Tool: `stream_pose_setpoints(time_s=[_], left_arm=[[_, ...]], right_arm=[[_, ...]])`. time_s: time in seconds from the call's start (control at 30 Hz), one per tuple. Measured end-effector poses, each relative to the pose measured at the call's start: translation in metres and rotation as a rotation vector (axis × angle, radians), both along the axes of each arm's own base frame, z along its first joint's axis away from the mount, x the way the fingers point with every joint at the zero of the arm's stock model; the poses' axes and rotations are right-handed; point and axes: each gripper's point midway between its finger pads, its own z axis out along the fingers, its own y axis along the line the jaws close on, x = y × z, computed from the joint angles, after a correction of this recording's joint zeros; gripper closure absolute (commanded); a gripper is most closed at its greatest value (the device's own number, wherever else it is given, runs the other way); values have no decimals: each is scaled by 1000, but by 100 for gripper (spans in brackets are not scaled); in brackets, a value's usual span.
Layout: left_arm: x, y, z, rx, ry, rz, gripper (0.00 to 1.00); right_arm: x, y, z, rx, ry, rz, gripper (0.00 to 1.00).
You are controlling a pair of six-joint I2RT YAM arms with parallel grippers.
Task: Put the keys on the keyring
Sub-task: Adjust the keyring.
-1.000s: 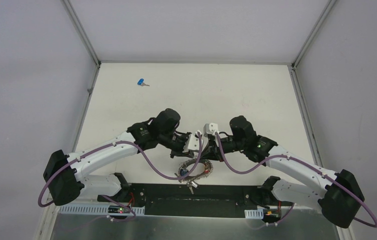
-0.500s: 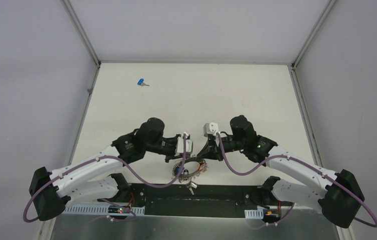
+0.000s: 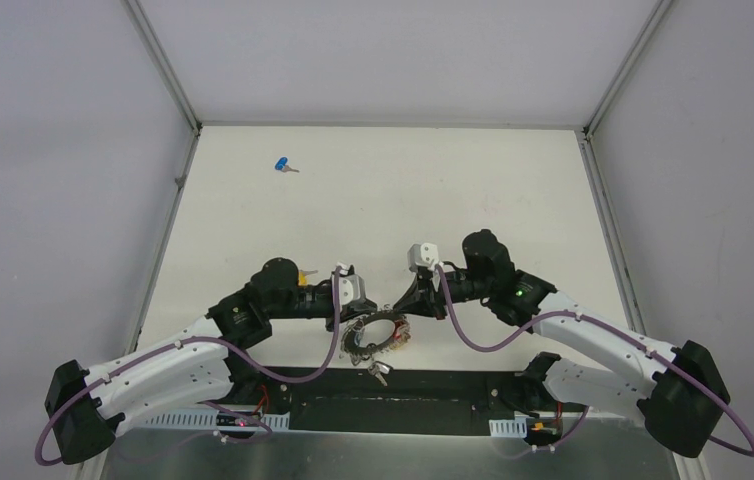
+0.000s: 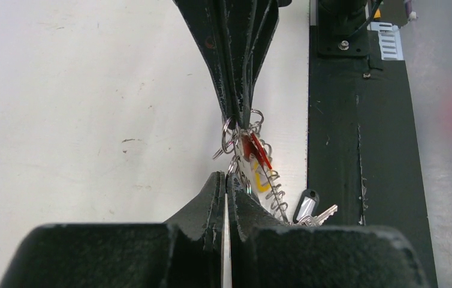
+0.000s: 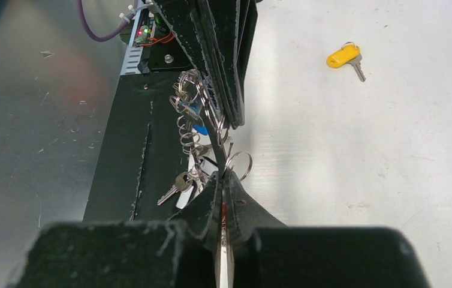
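The keyring (image 3: 377,336) is held edge-on between both grippers, near the table's front edge. My left gripper (image 4: 226,177) is shut on its far rim. My right gripper (image 5: 223,174) is shut on the same rim, just to the right. Both also show in the top view, the left gripper (image 3: 352,324) and the right gripper (image 3: 404,309). Small silver keys with red heads (image 4: 256,150) and a blue head (image 5: 199,128) hang from the keyring (image 4: 265,180). A loose yellow key (image 5: 344,56) lies on the table beyond the left arm. A loose blue key (image 3: 281,164) lies far back on the left.
A black base plate (image 3: 413,386) runs along the near edge, between the arm bases. A silver key with a black tag (image 4: 309,207) dangles over its border. Grey walls and metal rails (image 3: 163,200) close in the white table.
The left arm has drawn back to the left and toward its base, with its jaws fully shut. The keyring has shifted left with it. The right arm has barely moved.
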Motion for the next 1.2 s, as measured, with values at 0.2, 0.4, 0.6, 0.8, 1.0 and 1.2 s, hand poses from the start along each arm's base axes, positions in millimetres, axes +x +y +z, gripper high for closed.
stream_pose_setpoints(time_s=[0.2, 0.4, 0.6, 0.8, 1.0, 1.2], left_arm=[[7, 2, 1, -6, 10, 49, 100], [11, 3, 1, -3, 8, 71, 100], [9, 7, 13, -33, -40, 70, 100], [9, 9, 23, -53, -79, 67, 100], [7, 10, 25, -57, -89, 63, 100], [0, 9, 28, -67, -101, 22, 100]], right_arm=[[2, -2, -1, -12, 17, -32, 54], [8, -6, 10, 3, -15, -94, 37], [13, -9, 25, 42, -61, -131, 40], [13, -5, 29, 58, -61, -118, 50], [17, 1, 37, 81, -70, -110, 52], [19, 8, 42, 89, -77, -86, 60]])
